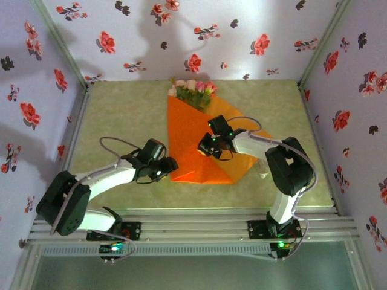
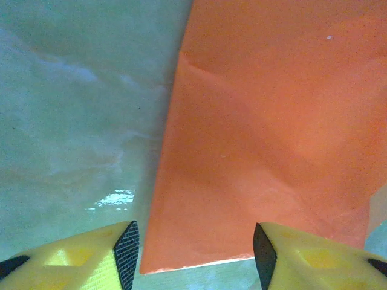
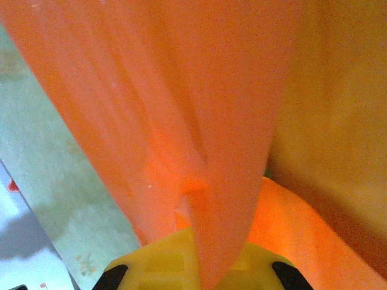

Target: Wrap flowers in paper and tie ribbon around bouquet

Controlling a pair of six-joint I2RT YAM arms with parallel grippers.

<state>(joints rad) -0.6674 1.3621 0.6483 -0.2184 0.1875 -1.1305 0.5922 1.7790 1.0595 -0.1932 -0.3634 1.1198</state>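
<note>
Wrapping is midway: the right gripper (image 1: 206, 147) is clamped on a raised fold of paper (image 1: 192, 127), with the flowers (image 1: 192, 89) at its far end. The left gripper (image 1: 170, 165) hangs half-open and empty by the near corner. Tying is apparently not begun.

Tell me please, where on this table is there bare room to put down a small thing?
Bare: the far-left table, between the left wall and the paper; also the far-right corner, between paper and right wall. Crowded: the middle, with the flowers, the open left gripper at the paper's near-left edge and the right gripper pinching the paper.
</note>
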